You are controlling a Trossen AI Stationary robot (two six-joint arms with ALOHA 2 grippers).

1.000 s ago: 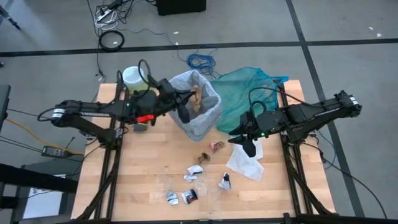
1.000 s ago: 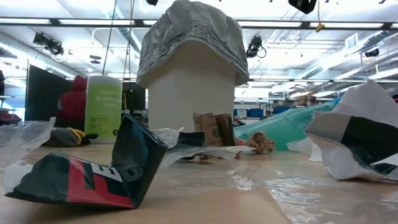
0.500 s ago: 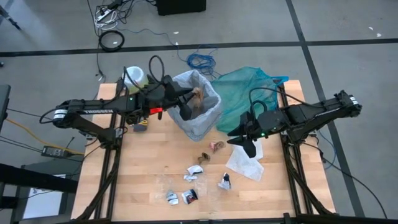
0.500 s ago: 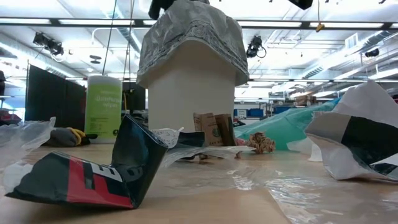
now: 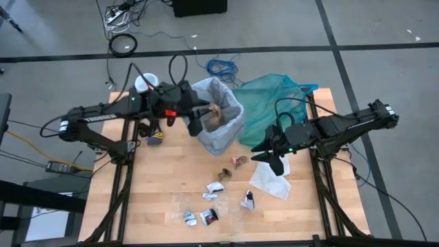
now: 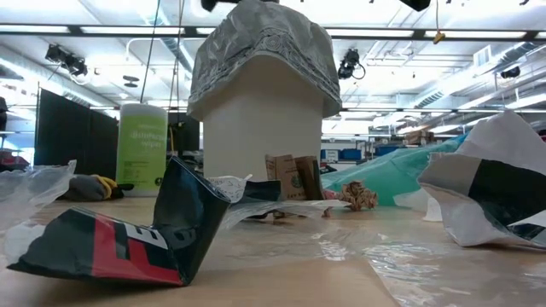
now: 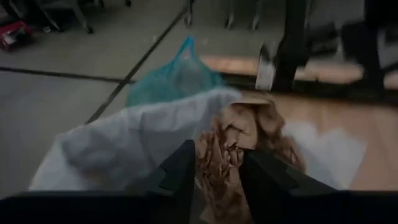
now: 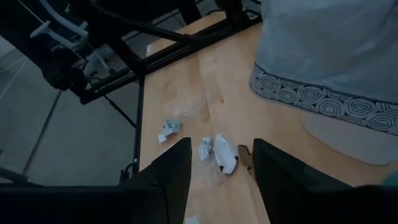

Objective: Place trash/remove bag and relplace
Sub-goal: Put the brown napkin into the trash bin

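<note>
Trash, a brown wad (image 7: 245,140), lies in the bag (image 5: 230,120) beneath the parted, empty left gripper (image 5: 195,125).

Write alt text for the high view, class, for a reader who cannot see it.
The left gripper, open, hovers at the rim of a white bin lined with a pale crinkly plastic bag holding brown paper wads. The right gripper hangs open above the wooden table, near small crumpled scraps.

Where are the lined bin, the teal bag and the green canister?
lined bin (image 5: 221,130), high view, liner-covered side wall
teal bag (image 5: 274,96), high view, middle of its crumpled plastic
green canister (image 6: 142,149), low view, label front
</note>
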